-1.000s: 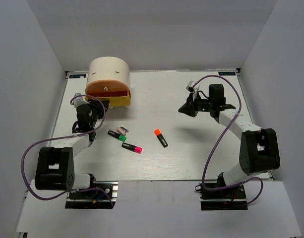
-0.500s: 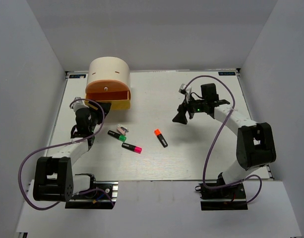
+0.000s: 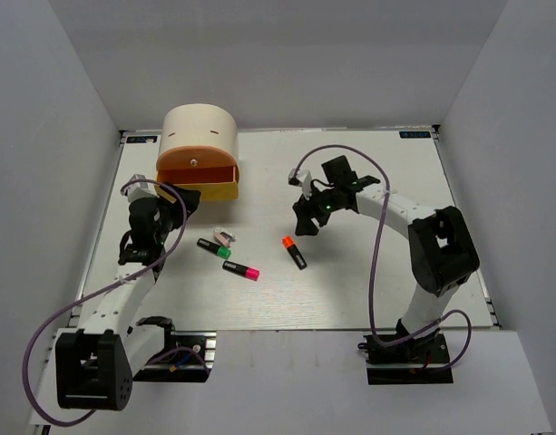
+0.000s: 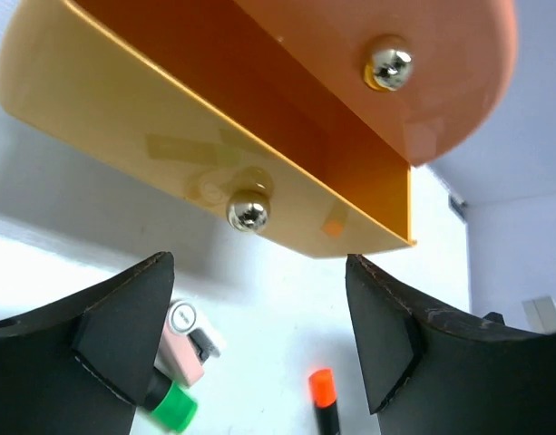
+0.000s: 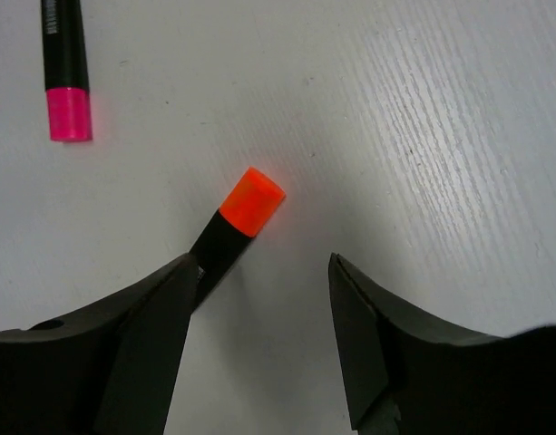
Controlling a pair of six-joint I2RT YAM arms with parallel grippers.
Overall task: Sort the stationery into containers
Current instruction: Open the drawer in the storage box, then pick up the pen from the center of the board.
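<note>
Plainly agape and empty: right tool [image 5: 259, 290] over cylindrical orange-capped highlighter [image 5: 246, 208], left tool [image 4: 259, 281] before glossy half-round yellow drawer [image 4: 151, 127]

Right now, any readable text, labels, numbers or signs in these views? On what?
Nothing reads.
Too small to read: left sticker, blue, far edge of the table.
Too small to read: right sticker, blue, same edge.
No print visible: orange highlighter, pink highlighter, green highlighter.
No markings visible: drawers.
</note>
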